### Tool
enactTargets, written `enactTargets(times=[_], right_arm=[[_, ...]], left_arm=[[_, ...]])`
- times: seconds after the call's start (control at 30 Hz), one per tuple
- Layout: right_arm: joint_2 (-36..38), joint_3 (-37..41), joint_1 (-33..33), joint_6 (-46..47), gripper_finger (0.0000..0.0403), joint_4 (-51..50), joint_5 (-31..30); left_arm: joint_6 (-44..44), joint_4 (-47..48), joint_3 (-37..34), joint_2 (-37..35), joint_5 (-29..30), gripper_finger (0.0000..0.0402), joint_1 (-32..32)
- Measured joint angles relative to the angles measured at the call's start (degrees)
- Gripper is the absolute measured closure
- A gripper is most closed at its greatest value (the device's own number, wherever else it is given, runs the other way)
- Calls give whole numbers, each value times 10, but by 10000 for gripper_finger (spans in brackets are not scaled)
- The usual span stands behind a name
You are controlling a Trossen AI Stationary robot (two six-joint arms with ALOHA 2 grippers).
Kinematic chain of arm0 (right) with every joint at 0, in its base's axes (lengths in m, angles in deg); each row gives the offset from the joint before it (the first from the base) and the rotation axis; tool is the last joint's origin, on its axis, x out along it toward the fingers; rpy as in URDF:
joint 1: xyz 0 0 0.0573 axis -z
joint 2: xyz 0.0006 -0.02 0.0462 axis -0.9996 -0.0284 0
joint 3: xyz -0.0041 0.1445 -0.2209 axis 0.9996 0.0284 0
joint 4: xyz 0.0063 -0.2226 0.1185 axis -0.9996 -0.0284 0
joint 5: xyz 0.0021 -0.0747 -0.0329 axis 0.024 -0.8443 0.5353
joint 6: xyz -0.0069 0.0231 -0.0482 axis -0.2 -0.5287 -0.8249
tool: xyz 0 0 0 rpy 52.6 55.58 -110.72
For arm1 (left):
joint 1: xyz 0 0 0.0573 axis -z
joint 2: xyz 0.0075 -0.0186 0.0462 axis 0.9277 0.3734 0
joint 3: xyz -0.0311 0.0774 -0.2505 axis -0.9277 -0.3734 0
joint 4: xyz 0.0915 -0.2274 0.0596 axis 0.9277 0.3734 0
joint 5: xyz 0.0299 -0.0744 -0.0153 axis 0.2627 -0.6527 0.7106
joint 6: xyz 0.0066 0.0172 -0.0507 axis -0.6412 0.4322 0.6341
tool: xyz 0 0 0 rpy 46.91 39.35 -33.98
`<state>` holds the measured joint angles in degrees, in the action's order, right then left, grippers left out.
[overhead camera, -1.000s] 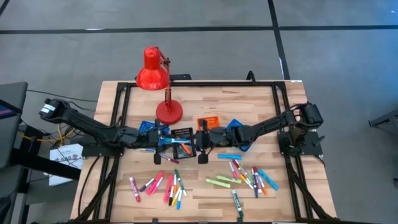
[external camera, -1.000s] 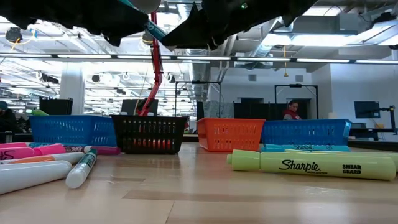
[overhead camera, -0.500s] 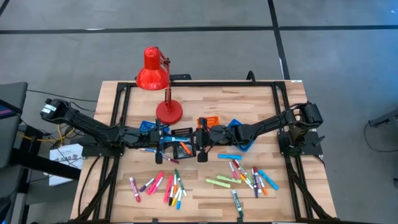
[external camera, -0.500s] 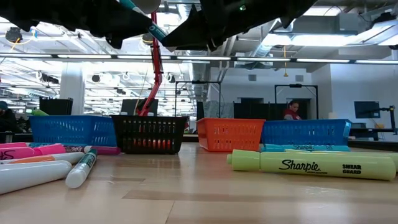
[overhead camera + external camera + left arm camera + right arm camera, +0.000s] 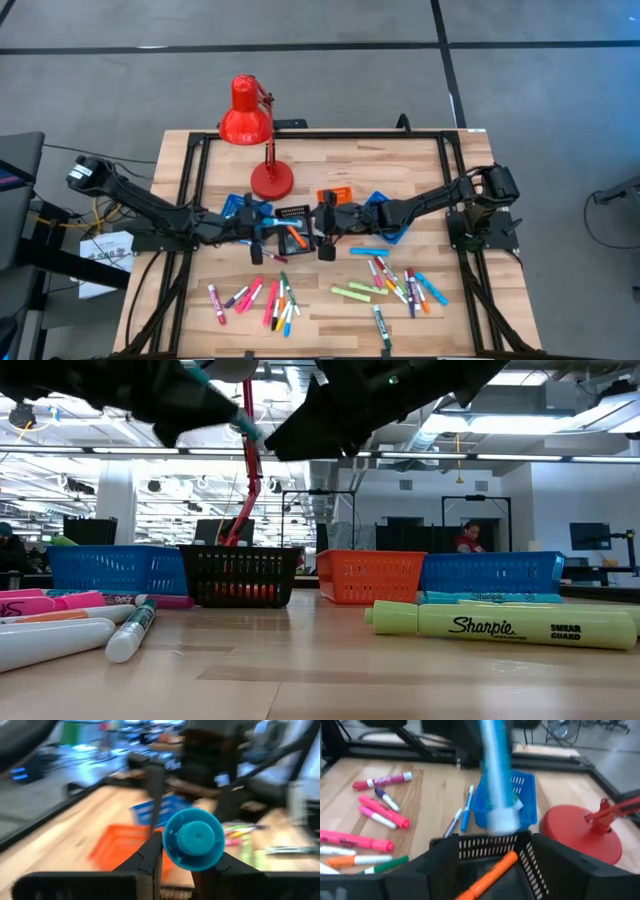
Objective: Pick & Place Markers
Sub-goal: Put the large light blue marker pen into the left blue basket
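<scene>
my left gripper (image 5: 192, 862) pinches a teal marker (image 5: 194, 839), round cap end-on, above the black slotted tray (image 5: 293, 217). my right gripper (image 5: 325, 222) hangs spread beside it. an orange marker (image 5: 490, 874) lies inside; loose markers (image 5: 395, 280) scatter the wooden table (image 5: 330, 160).

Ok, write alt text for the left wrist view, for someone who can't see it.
Seen end-on, a teal-capped marker sits clamped between the left gripper's dark fingers. Beyond it, blurred, lie an orange tray, a blue tray and loose markers on the wooden table, with the other arm above.
</scene>
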<state>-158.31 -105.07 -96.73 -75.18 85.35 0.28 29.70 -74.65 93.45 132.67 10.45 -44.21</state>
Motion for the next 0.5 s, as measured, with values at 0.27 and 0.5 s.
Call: enactTargets(times=[0.27,0.5], right_arm=[[0,0,-11,14,153,-38,0],[0,0,-21,15,154,-41,2]], left_arm=[[222,195,0,-81,121,326,55],[377,326,0,-129,123,325,56]])
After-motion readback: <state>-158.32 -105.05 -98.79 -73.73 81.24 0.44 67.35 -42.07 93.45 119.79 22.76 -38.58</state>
